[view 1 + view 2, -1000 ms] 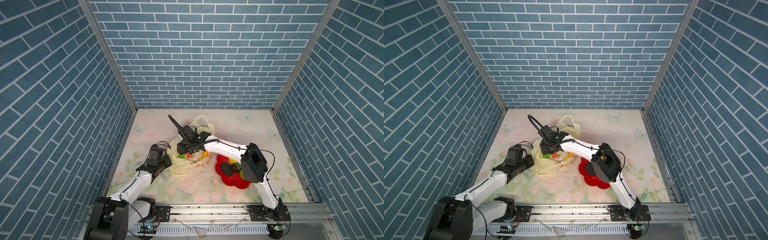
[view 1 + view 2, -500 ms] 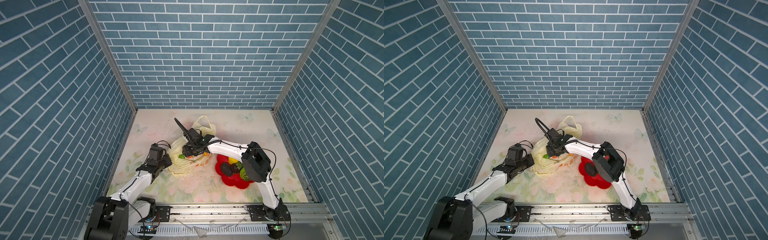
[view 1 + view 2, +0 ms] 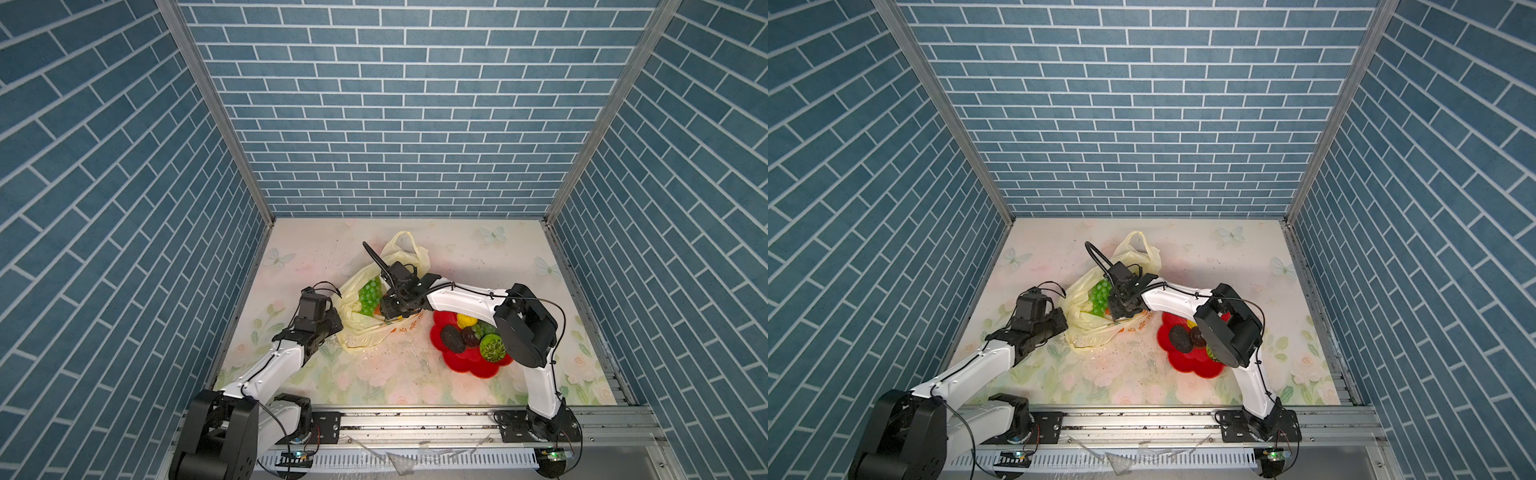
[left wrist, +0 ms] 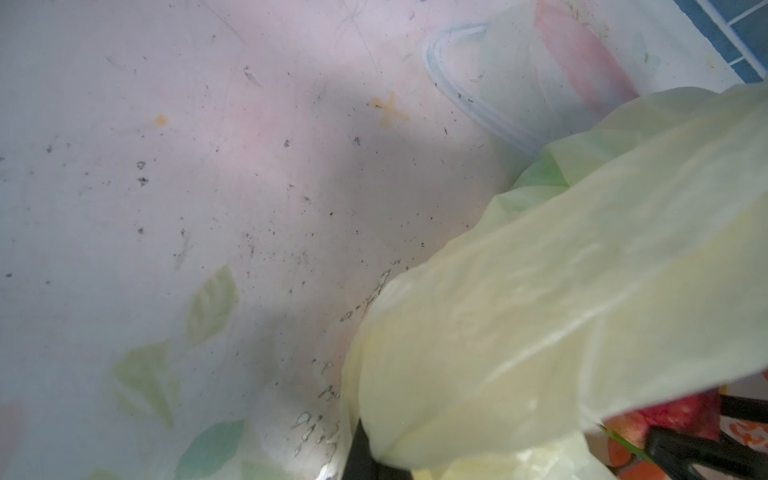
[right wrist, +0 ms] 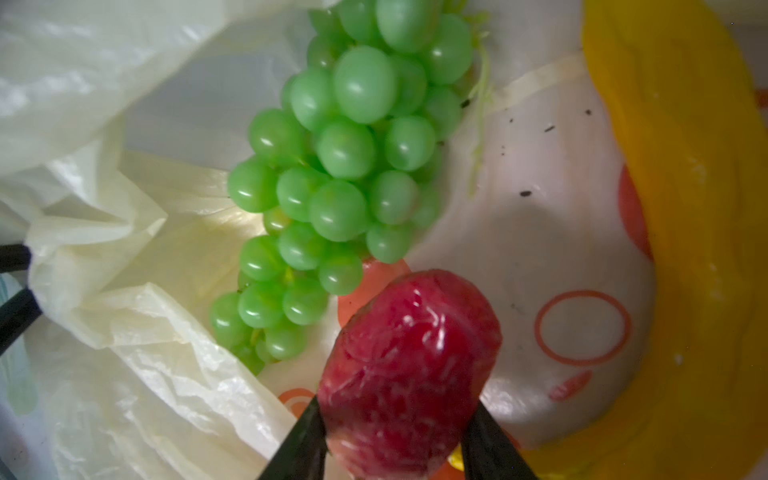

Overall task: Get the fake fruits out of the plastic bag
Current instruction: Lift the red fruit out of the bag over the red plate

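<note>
My right gripper is inside the mouth of the plastic bag, its jaws partly spread and pinching the red strawberry by one end. The left gripper is pressed together on the bag's rim on the side away from the red plate, holding the mouth open. My main worry is the strawberry. It is glossy and gripped near its end, so I judge a quick lift could squirt it out and drop it back into the bag. The green grape bunch lies just beside it, and loose crinkly film is folded close to one finger, so either could snag and come up with the fruit. If the left pinch slips, the mouth would likely fold over my wrist. A yellow shape along the bag's side may be the banana, but I cannot tell. The plate sits just beside the bag with a dark bumpy fruit, a yellow lump and a green round fruit on it. My right elbow hangs over its right side, so a low swing could knock them. There is open worktop in front of the bag and behind the plate, and the walls stand well apart.
</note>
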